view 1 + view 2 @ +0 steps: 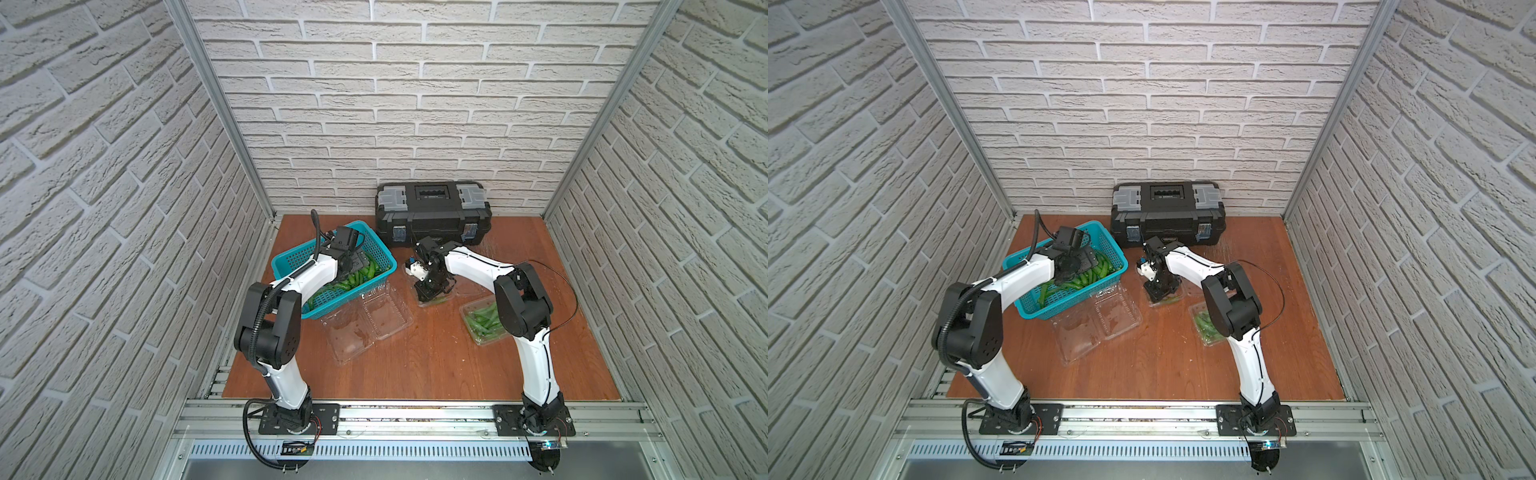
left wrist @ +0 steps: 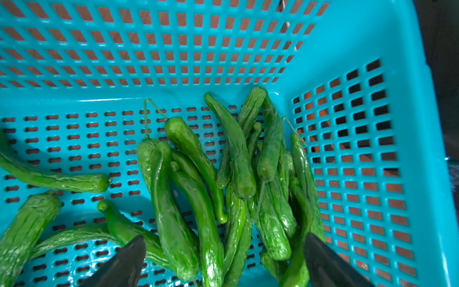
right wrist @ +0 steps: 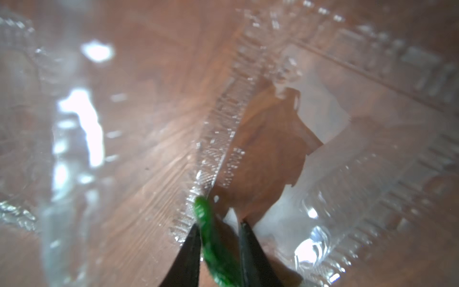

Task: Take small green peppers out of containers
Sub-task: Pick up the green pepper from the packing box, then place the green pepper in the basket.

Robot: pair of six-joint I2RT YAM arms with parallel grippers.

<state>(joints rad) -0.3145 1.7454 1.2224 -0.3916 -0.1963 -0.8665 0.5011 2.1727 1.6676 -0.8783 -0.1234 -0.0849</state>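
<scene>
Small green peppers (image 2: 178, 198) lie heaped in the teal basket (image 2: 347, 37), left of centre in both top views; more fill a clear container (image 1: 464, 311) at right. Left tool (image 2: 223, 237), jaws apart, hangs over the heap. Right tool (image 3: 219, 223) clamps one pepper (image 3: 205, 216) at the central container (image 1: 429, 304).

Two arms, same build.
- Left arm (image 1: 286, 374): glossy white shells on long links, blocky matte black joint housings. Thick ribbed black hose (image 1: 254, 332) runs along it from base.
- Right arm (image 1: 536, 361): same white and black. Thin black cable (image 1: 575, 303) loops loose off side; small white-and-blue part (image 1: 415, 270) near wrist.
- Each arm stands on flat black base plate (image 1: 326, 417) with screws, thin red wires at plate edge.
- Left gripper (image 2: 224, 237), right gripper (image 3: 219, 223): dark, smooth, tapered fingers.
</scene>
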